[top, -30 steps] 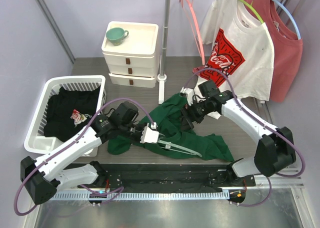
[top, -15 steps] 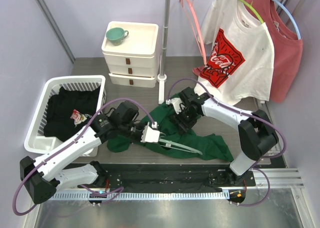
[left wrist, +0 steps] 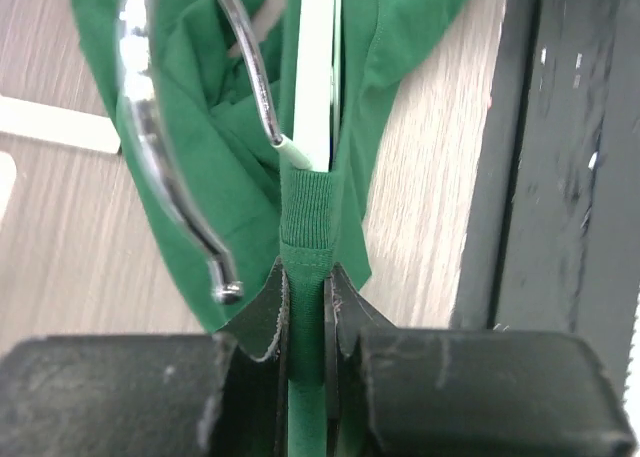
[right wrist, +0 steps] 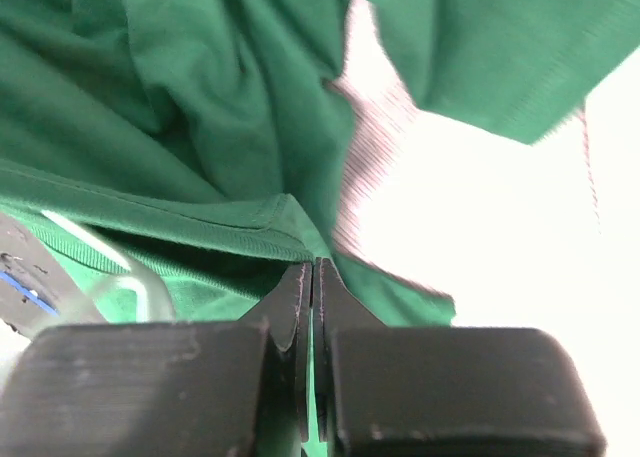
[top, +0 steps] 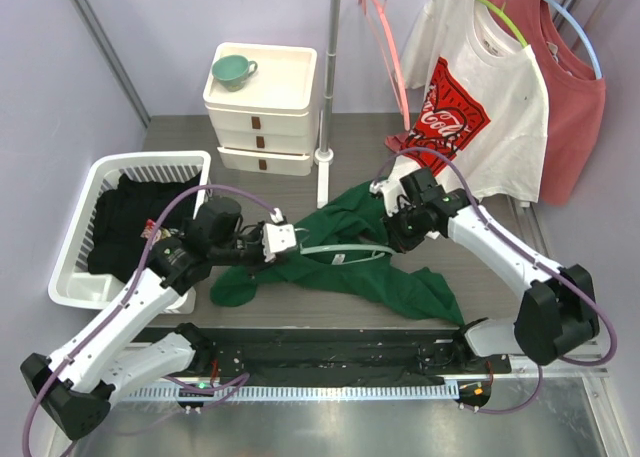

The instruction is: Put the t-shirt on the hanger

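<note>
A grey wood-grain table [top: 180, 142] is standing against lilac walls [top: 200, 17], bearing a white slatted laundry basket [top: 150, 158] at left and a white three-drawer unit [top: 265, 127] at the back. The plain dark green t-shirt [top: 345, 217] is lying crumpled mid-table between the arms, the thin pale mint hanger [top: 340, 248] threaded inside, its silver wire hook [left wrist: 135, 127] sticking out at the ribbed neck. The left gripper [left wrist: 307, 287] is pinching that neck rib, jaws almost together; the right gripper [right wrist: 315, 277] is clamping fully closed on a stitched edge of the shirt.
</note>
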`<state>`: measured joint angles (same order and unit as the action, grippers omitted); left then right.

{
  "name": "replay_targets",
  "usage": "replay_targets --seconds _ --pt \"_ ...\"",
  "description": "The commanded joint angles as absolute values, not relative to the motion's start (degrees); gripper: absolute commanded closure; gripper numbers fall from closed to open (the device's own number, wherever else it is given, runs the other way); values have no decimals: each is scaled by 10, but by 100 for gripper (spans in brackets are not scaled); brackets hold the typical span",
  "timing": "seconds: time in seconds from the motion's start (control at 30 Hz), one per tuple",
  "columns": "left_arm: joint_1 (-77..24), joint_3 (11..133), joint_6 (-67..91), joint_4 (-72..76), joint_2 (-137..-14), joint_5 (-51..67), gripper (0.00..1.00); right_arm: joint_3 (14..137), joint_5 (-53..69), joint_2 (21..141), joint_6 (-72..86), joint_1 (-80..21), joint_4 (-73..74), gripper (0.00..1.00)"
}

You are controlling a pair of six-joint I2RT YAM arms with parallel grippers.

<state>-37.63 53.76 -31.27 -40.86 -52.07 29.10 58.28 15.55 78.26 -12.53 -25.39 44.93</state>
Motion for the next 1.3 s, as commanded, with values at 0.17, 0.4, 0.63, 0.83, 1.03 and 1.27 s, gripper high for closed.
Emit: replay_targets --seconds 0.17,0.4,0.63,0.83,1.03,1.27 --pt "-345 508 -155 -316 -486 279 100 576 162 734 -140 -211 477 99" --pt "-345 504 -257 -373 -506 236 100 635 179 713 -162 -181 533 99" --pt "-347 543 -298 -386 -571 238 100 664 238 695 -171 -181 567 99" --pt "-372 598 -337 -410 -617 243 100 720 244 692 -188 -182 596 99" --pt "-413 648 -310 -362 -658 249 100 770 278 698 -187 -202 617 99" --pt "-442 729 -251 -304 -707 254 100 862 305 701 -217 -228 670 99"
